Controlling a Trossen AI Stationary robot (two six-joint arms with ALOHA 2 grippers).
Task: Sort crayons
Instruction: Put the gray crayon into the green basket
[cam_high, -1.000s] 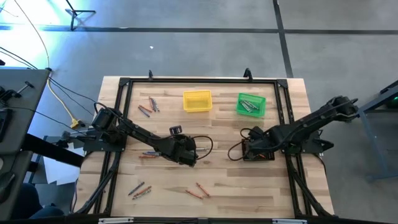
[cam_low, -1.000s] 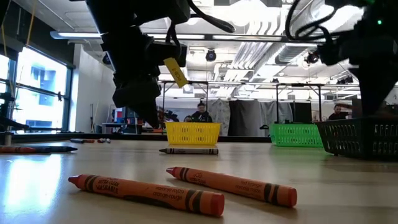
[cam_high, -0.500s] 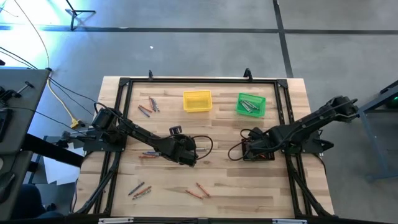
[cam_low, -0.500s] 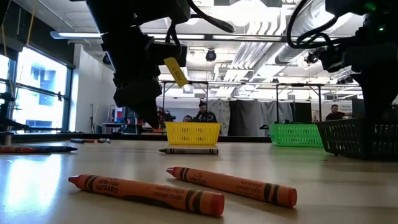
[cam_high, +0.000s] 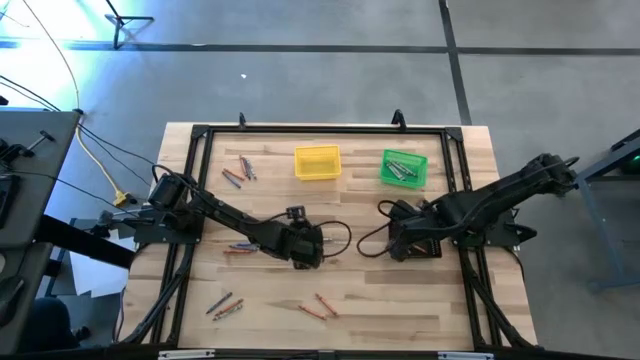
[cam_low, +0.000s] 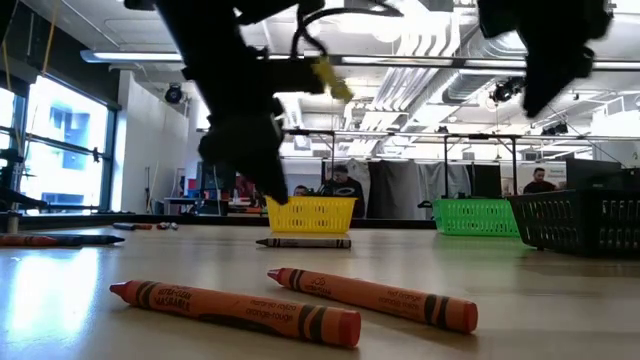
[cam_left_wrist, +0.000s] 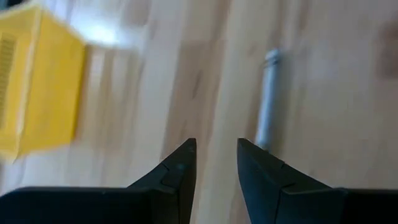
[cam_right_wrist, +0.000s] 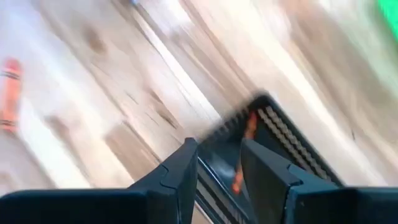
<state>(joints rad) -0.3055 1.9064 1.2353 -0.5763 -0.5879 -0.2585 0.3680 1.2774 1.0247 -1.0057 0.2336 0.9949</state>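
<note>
Nearest you in the low view, two orange-red crayons (cam_low: 295, 300) lie on the wooden table (cam_high: 400, 300), side by side at an angle and apart from everything else. More crayons lie scattered toward the table's near left corner (cam_high: 225, 305) and by the left frame rail.

Mid-table, your left gripper (cam_left_wrist: 216, 163) hangs low with its fingers parted by a narrow gap and nothing between them. A grey crayon (cam_left_wrist: 267, 93) lies on the wood just ahead of it and to one side of the gap, and the yellow bin (cam_high: 317, 163) sits farther off.

Your right gripper (cam_right_wrist: 217, 165) is above the black bin (cam_high: 415, 243), fingers apart and empty. An orange-red crayon (cam_right_wrist: 244, 149) lies inside that bin directly beyond the fingers, so a drop looks just made.

Farthest back stand the yellow bin and the green bin (cam_high: 404, 168), which holds grey crayons. A few crayons (cam_high: 240, 170) lie near the far left.

The step in hand seems to be the left arm's pick: line the gap over the grey crayon, lower, then close.
</note>
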